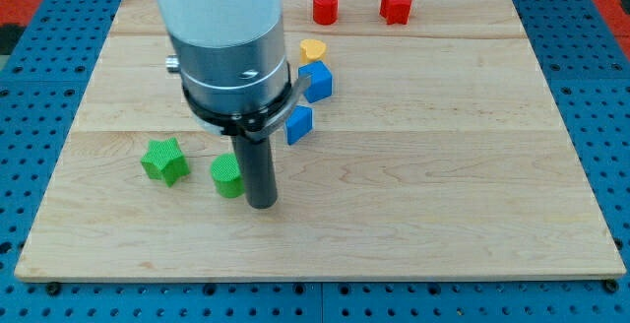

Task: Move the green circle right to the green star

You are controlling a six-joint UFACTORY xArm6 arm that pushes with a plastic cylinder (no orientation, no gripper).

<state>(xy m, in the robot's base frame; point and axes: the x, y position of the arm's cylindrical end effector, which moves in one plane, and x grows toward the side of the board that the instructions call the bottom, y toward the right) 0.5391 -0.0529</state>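
My tip (pixel 260 203) rests on the wooden board (pixel 443 165) at lower left of centre, touching the green circle (pixel 227 176) on its right side; it is a bare rod, with no fingers to open or close. The green star (pixel 164 160) sits just left of the circle, a small gap between. The push looks nearly finished; next likely calls for a short leftward nudge, kept gentle so the star stays put.

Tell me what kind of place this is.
Probably a robotics lab bench: a wooden board on a blue perforated table, small blocks like the green circle and green star, my tip beside the circle.
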